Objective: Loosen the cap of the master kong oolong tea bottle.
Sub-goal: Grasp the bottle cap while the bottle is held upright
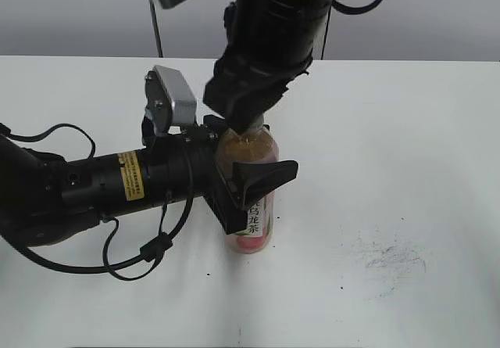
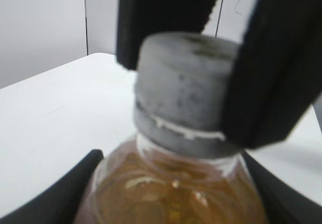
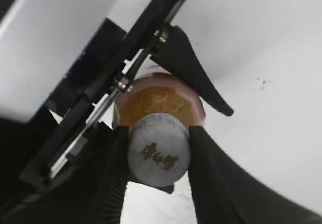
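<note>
I see the master kong oolong tea bottle standing up on the white table, near the middle. My left gripper comes in from the side and is closed around the bottle's body, holding it steady. My right gripper comes down from above, and its two black fingers press on both sides of the cap, so it is closed on the cap.

To do this step well, I think I should keep the left grip firm so the bottle does not spin. Then I should turn the right wrist slowly around the cap's middle. I only want the cap loose, not off. If I squeeze the soft bottle too hard, tea could spill once the cap lets go.

From the outside camera, the right arm hides the cap. The left wrist camera is blurry, so I cannot see the ribs on the cap well. The gold marks on the cap's top are too small to read. The left gripper covers much of the pink label.
</note>
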